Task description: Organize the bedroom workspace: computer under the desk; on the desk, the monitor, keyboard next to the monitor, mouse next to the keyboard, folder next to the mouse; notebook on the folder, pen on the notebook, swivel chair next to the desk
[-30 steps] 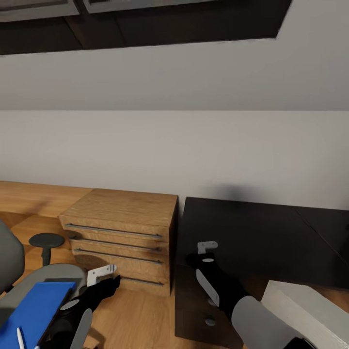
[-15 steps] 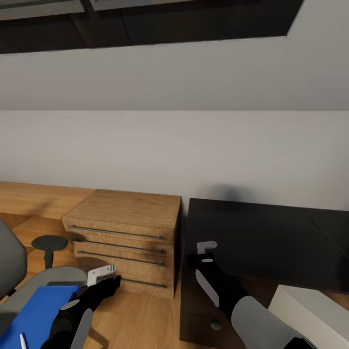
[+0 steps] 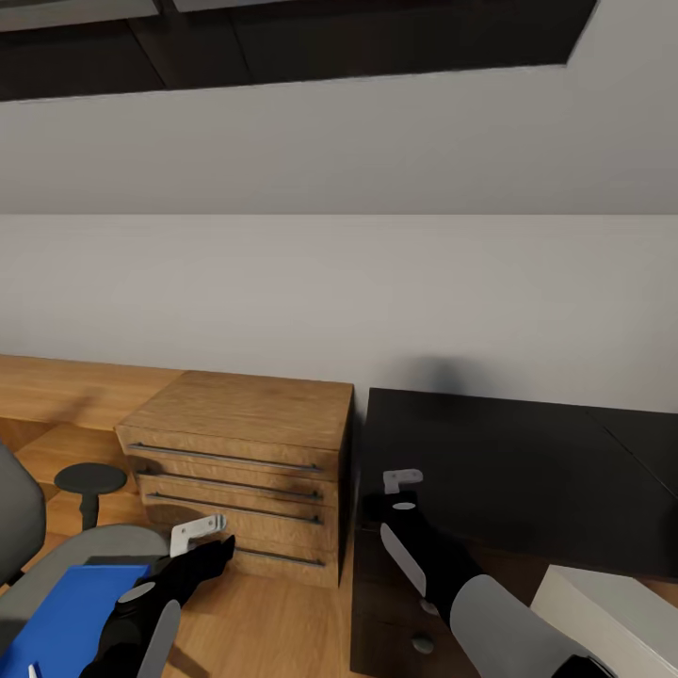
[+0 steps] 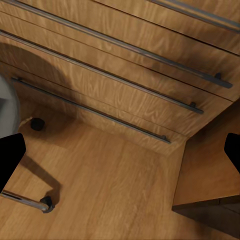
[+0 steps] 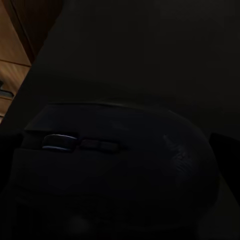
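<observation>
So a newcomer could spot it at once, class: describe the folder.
Start at the oak dresser against the pale wall. Left of it stands the grey swivel chair, and the folder lies flat on its seat, beside the left arm. It is the bright blue thing here, among wood, grey and black.

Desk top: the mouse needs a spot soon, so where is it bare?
The black desk lies bare from the oak dresser to the wall. The right gripper holds the mouse over its near-left part. The grey computer crowds the floor nearby.
</observation>
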Motion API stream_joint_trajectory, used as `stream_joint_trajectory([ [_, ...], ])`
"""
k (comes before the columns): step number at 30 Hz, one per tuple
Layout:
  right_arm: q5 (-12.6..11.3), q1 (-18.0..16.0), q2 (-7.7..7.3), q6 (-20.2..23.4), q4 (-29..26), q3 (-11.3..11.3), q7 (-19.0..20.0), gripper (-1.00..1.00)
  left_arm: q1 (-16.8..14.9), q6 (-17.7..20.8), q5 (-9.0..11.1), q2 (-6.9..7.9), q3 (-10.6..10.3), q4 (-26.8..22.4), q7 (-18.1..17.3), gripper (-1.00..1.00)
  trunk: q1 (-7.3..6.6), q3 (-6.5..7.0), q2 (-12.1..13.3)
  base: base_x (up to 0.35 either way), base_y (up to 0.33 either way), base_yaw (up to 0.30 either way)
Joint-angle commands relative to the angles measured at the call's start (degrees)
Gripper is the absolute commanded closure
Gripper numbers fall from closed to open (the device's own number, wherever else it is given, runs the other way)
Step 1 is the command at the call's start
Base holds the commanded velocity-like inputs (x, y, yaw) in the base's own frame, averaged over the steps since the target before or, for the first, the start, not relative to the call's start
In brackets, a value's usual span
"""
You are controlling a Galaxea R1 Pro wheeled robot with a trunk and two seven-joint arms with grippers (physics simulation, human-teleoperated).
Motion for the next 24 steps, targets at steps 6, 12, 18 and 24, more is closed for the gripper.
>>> stream_joint_trajectory([
  [6,-0.53,-0.06,-0.04,0.23,-0.03,0.36,-0.57,1.00,-0.04,0.24,0.61,-0.03,0.04,-0.08,0.41,-1.00,0.00,-0.06,-0.04,0.003,0.000,0.000],
  [12,-0.54,-0.06,-0.04,0.30,-0.06,0.29,-0.64,-1.00,-0.04,0.24,0.61,-0.03,0.06,-0.10,0.41,-1.00,0.00,-0.06,-0.04,0.000,0.000,0.000],
  [18,-0.54,-0.06,-0.04,0.31,-0.07,0.27,-0.65,-1.00,-0.04,0.24,0.61,-0.03,0.06,-0.11,0.41,-1.00,0.00,-0.06,-0.04,0.000,0.000,0.000],
  [24,-0.48,-0.06,-0.04,0.29,-0.13,0.27,-0.66,-1.00,-0.05,0.24,0.61,-0.03,0.09,-0.10,0.41,-1.00,0.00,-0.06,-0.04,0.000,0.000,0.000],
])
